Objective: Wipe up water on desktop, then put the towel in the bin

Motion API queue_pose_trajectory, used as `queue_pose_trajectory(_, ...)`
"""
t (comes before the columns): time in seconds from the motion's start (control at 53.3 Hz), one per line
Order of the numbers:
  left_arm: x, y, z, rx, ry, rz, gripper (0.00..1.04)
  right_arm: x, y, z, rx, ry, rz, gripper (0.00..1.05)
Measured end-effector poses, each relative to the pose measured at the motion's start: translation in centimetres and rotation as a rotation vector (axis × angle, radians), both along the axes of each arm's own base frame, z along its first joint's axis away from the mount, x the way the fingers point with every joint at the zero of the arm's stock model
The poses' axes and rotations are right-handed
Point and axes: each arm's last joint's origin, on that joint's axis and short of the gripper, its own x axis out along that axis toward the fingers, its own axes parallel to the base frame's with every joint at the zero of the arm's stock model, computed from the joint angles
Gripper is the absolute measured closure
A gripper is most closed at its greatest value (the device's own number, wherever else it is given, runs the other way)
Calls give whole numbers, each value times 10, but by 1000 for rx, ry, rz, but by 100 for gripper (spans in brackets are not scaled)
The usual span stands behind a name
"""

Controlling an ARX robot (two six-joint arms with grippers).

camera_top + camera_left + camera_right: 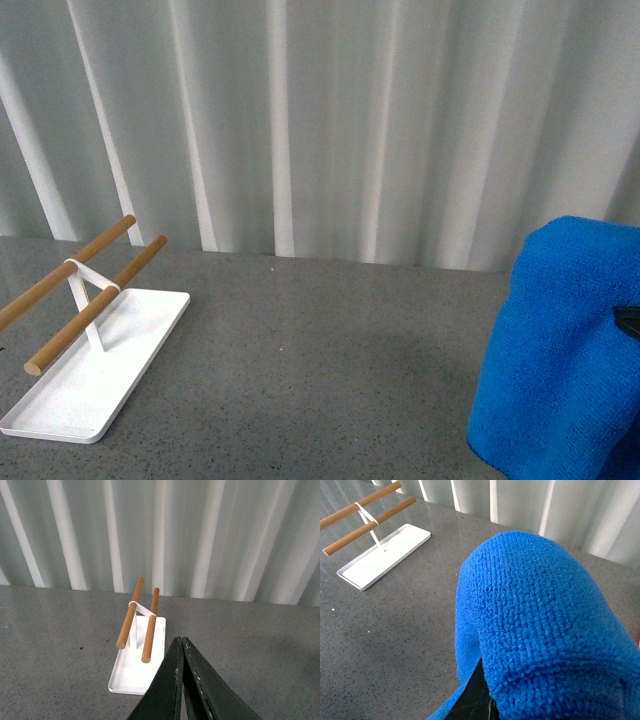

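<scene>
Blue towel [540, 630] over the right hand [477, 700]

A dark grey desktop [330, 350], flecked with fine light speckles like polished stone, stretches across the room from left to right. One item resting directly on it is a flat white tray [60, 415], long and shallow with rounded corners, lying at the left side with its length angled from near left toward the far edge. A slim white upright [97, 340] rises from the tray's floor and carries two wooden rods [100, 301], side by side and parallel, running along the tray's length above it.
</scene>
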Motion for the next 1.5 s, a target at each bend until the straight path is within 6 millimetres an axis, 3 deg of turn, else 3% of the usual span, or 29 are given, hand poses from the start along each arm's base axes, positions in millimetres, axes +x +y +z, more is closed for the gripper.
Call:
queue_pose_trajectory(0.169,-11,0,-4,0,14,0,101,0,0,-1,-2,6,-2,100)
queue_pose_trajectory(0.469,-12,0,-3,0,6,0,101,9,0,-5,5,49,-41,100)
queue_pose_trajectory(0.6,-12,0,-3,0,6,0,81,27,4,-8,27,108,-73,100)
queue_pose_trajectory(0.807,-12,0,-3,0,6,0,47,75,15,-31,38,258,-134,100)
queue_pose_trajectory(0.901,-12,0,-3,0,6,0,33,98,23,-52,29,340,-153,100)
queue_pose_trajectory(1.069,-12,0,-3,0,6,0,7,115,39,-96,23,463,-159,100)
queue_pose_trajectory(1.238,-12,0,-3,0,6,0,7,114,49,-146,13,562,-174,100)
queue_pose_trajectory(1.501,-12,0,-3,0,7,0,7,116,37,-152,-5,555,-196,100)
